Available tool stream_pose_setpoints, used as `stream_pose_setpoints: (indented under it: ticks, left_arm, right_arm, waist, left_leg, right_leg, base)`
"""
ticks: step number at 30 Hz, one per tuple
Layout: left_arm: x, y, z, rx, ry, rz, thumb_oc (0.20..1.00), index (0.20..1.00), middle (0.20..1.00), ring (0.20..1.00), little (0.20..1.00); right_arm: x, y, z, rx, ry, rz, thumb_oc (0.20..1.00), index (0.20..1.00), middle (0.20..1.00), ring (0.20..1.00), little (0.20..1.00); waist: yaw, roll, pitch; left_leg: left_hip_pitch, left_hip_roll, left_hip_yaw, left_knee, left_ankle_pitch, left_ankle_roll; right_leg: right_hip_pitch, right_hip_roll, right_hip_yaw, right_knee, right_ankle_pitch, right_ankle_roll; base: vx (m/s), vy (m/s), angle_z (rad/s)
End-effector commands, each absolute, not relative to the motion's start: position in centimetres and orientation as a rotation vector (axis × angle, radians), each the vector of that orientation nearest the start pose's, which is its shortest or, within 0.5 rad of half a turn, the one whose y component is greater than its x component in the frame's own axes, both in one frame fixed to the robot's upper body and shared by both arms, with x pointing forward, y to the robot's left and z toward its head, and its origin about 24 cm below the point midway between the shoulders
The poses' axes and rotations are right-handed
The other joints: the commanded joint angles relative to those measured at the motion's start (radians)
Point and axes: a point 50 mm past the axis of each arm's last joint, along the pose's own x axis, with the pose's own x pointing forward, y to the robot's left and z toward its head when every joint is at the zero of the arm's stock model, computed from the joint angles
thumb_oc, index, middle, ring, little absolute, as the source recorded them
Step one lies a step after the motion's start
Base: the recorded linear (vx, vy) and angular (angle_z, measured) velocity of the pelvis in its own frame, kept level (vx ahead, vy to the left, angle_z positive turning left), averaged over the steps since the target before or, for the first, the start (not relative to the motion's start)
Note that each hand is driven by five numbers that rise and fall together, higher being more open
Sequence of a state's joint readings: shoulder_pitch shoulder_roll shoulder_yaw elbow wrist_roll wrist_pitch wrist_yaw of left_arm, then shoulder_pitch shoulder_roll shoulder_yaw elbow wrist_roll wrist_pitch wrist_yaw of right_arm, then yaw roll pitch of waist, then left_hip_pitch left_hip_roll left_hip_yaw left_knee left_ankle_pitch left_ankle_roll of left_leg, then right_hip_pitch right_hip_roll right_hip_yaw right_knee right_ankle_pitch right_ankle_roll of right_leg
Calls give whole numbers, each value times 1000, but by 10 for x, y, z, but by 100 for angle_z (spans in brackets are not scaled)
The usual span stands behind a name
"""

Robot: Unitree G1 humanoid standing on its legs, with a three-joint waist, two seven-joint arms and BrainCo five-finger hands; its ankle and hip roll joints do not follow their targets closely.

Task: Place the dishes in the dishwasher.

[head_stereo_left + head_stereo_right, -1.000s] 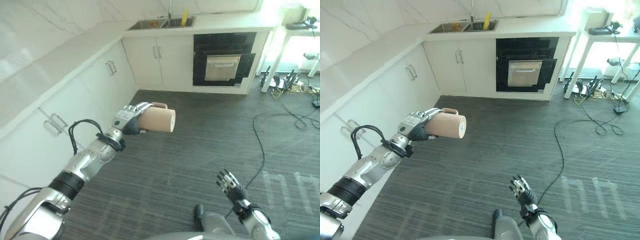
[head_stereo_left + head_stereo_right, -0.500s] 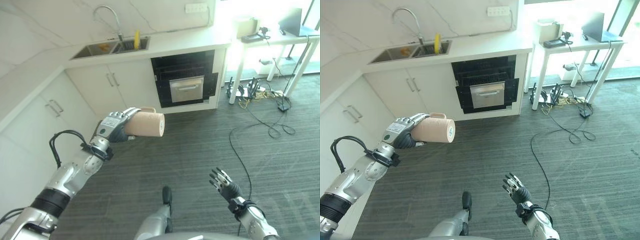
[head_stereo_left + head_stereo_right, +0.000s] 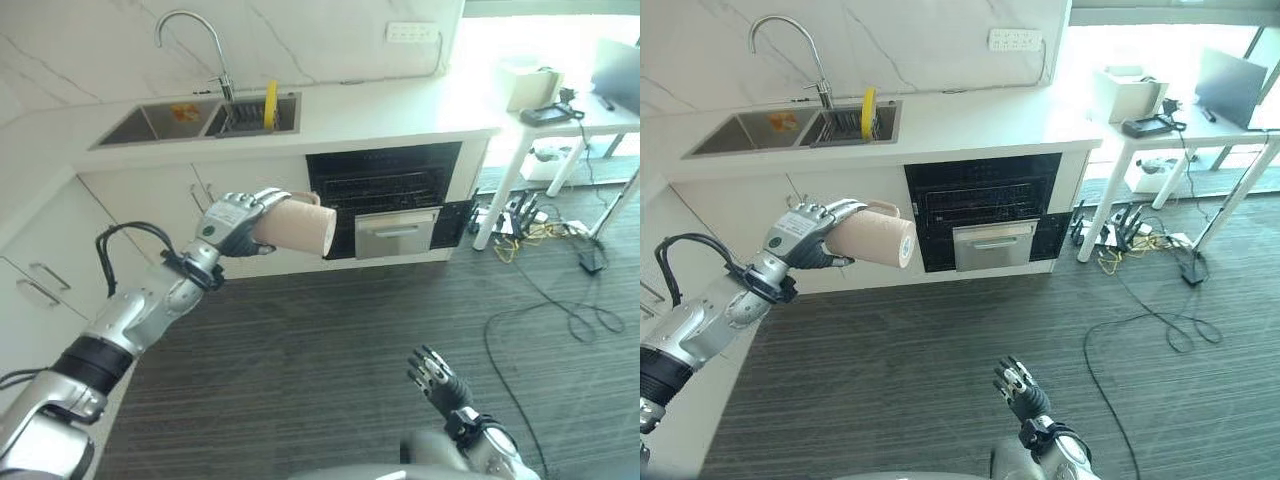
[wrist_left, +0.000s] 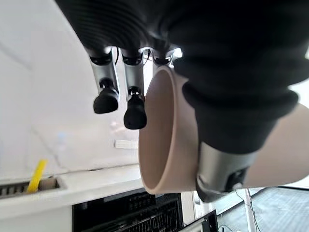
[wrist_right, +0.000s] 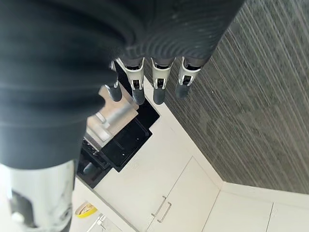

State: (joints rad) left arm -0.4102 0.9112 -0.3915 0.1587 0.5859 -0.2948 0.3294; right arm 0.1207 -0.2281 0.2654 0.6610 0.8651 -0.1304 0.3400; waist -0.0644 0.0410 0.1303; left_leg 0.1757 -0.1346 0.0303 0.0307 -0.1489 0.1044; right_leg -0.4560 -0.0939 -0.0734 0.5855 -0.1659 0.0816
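Note:
A beige mug [image 3: 298, 226] lies on its side in the air, held by my left hand [image 3: 232, 222], whose fingers and thumb are curled round it. In the left wrist view the mug's rim [image 4: 166, 140] shows past the fingers [image 4: 135, 112]. Beyond the mug stands the black dishwasher [image 3: 385, 198] under the white counter, with its silver front panel [image 3: 397, 232] showing. My right hand [image 3: 436, 377] hangs low over the floor with relaxed fingers and holds nothing. The right wrist view shows its fingers [image 5: 160, 87] straight.
A double sink [image 3: 205, 117] with a curved tap [image 3: 190, 40] and a yellow thing [image 3: 270, 103] in it sits on the counter [image 3: 380, 100]. White cabinets [image 3: 150, 200] run along the left. A white table [image 3: 570, 110] stands at the right, with cables [image 3: 560, 290] on the dark floor.
The camera has turned, so the dishwasher and sink now lie straight ahead and nearer. The left hand still holds the mug, now in front of the cabinets beside the dishwasher.

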Motion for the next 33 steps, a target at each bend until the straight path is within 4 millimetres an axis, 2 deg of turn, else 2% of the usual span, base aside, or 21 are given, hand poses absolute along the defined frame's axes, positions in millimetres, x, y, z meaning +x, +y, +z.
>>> stream_pose_setpoints:
  ticks: [1,2,4,5,7,9,11,13,14,15,16,19,21,24,28,33]
  left_arm:
    - [293,211,160,1403,-688,-75,200,200,200,200,200]
    - [293,210,160,1404,-690,-73,200,200,200,200,200]
    - [290,212,159,1398,-683,-70,200,200,200,200,200]
    - [289,214,155,1396,-676,-69,200,200,200,200,200]
    - [288,217,154,1392,-669,-63,200,200,200,200,200]
    - [284,220,155,1387,-662,-50,200,200,200,200,200]
    - [280,223,157,1384,-659,-42,200,200,200,200,200]
    - [277,222,158,1379,-663,-56,200,200,200,200,200]
    - [276,222,158,1379,-663,-60,200,200,200,200,200]
    - [276,222,157,1377,-666,-65,200,200,200,200,200]
    - [276,221,158,1374,-673,-68,200,200,200,200,200]
    - [279,215,156,1364,-693,-70,200,200,200,200,200]
    - [279,213,152,1359,-701,-75,200,200,200,200,200]
    - [283,216,154,1369,-700,-76,200,200,200,200,200]
    - [284,219,159,1381,-696,-74,200,200,200,200,200]
    - [283,218,156,1392,-696,-85,200,200,200,200,200]
  right_arm:
    - [185,-187,-87,618,429,103,1000,1000,1000,1000,1000]
    - [188,-188,-86,618,428,108,1000,1000,1000,1000,1000]
    - [195,-184,-83,615,432,112,1000,1000,1000,1000,1000]
    - [200,-182,-78,617,426,114,1000,1000,1000,1000,1000]
    - [199,-184,-77,604,431,126,1000,1000,1000,1000,1000]
    - [195,-191,-78,592,440,135,1000,1000,1000,1000,1000]
    - [193,-196,-77,569,439,157,1000,1000,1000,1000,1000]
    - [193,-202,-76,570,425,138,1000,1000,1000,1000,1000]
    - [194,-202,-76,573,421,133,1000,1000,1000,1000,1000]
    - [196,-202,-75,571,417,129,1000,1000,1000,1000,1000]
    - [197,-203,-75,570,414,126,1000,1000,1000,1000,1000]
    - [200,-205,-73,570,407,113,1000,1000,1000,1000,1000]
    - [197,-206,-75,578,403,105,1000,1000,1000,1000,1000]
    - [190,-202,-80,582,414,118,1000,1000,1000,1000,1000]
    - [187,-195,-81,593,425,128,1000,1000,1000,1000,1000]
    - [188,-189,-82,596,427,139,1000,1000,1000,1000,1000]
  waist:
    - [-50,-45,-38]
    - [-47,-44,-40]
    - [-35,-40,-53]
    - [-39,-37,-67]
    - [-51,-37,-75]
    - [-48,-36,-75]
    - [-35,-49,-63]
    - [-20,-57,-49]
    - [-15,-56,-47]
    - [-9,-49,-46]
    - [-4,-40,-45]
    - [16,-25,-45]
    - [7,-21,-51]
    - [-6,-1,-69]
    - [-10,-3,-81]
    - [-5,-9,-82]
  left_leg:
    - [18,66,-52,-32,18,-71]
    - [34,72,-57,-39,13,-72]
    - [48,92,-54,-43,11,-78]
    - [52,139,-3,-7,9,-103]
    - [52,176,29,48,17,-123]
    - [-8,223,26,207,137,-167]
    - [-99,224,23,360,171,-176]
    - [-180,236,43,410,181,-176]
    - [-186,235,47,387,175,-173]
    - [-188,240,59,312,178,-174]
    - [-181,253,80,205,208,-189]
    - [-203,262,82,40,273,-223]
    - [-177,264,109,-11,238,-216]
    - [-100,257,108,-103,225,-215]
    - [-88,242,108,-115,207,-204]
    - [-84,232,110,-115,190,-189]
  right_leg:
    - [259,-78,20,-523,399,109]
    - [261,-75,13,-521,398,109]
    - [293,-58,-8,-510,349,100]
    - [313,-41,-33,-478,296,77]
    - [320,-31,-41,-458,265,54]
    - [358,1,-40,-459,228,14]
    - [402,8,-29,-465,202,-11]
    - [452,10,-29,-471,181,-23]
    - [464,13,-31,-475,174,-21]
    - [480,20,-38,-485,164,-16]
    - [503,28,-44,-502,154,-13]
    - [565,28,-52,-552,134,-1]
    - [563,9,-68,-557,139,8]
    - [555,-13,-91,-569,154,35]
    - [549,-24,-90,-593,176,52]
    - [547,-29,-81,-600,183,59]
  base:
    - [337,-191,163]
    - [312,-208,134]
    - [305,-237,31]
    - [278,-220,35]
    - [263,-204,29]
    - [236,-253,28]
    - [187,-226,-8]
    - [179,-97,-38]
    - [209,22,-10]
    - [197,115,-6]
    - [205,163,-10]
    - [166,179,-11]
    - [84,166,-13]
    - [87,117,-7]
    - [56,33,1]
    - [14,4,-5]
